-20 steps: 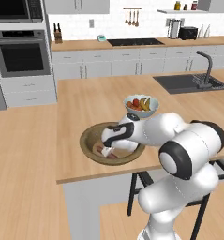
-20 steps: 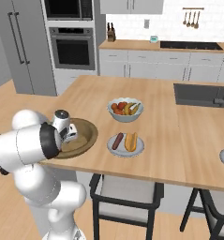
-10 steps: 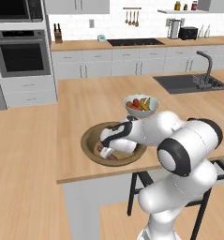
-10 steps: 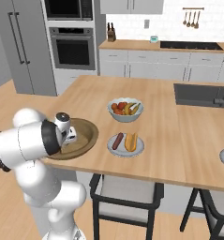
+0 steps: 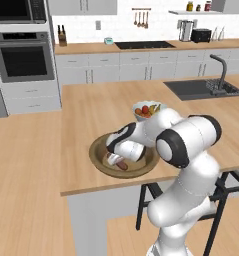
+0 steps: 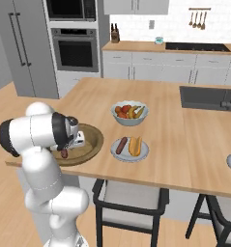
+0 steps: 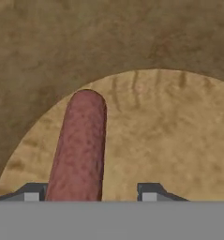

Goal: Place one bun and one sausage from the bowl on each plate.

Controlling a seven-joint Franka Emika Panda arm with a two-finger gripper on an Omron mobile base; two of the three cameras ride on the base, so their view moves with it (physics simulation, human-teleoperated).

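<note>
Kitchen: wooden island counter, with oven wall and sink behind.
My gripper: down inside the wooden bowl, one finger on each side of a sausage. In the hand view the left finger meets the sausage; the right one stands off with floor showing between.
Change: a second ago my fingers were already down inside the bowl; they have since drawn in about the sausage. My hand and the bowl sit a little further to the right than before.
Grip state: closing, not yet clamped as far as I can judge; I cannot tell whether the sausage is truly held.
Meaning for task: pick of the second sausage is under way.
Bowl contents: one sausage seen at my fingers; my arm hides the rest.
Near plate: already holds one sausage and one bun, side by side. That plate looks complete.
Fruit bowl: fruit only, not part of the job.
Second plate: a pale rim at the counter's far right edge may be it.
</note>
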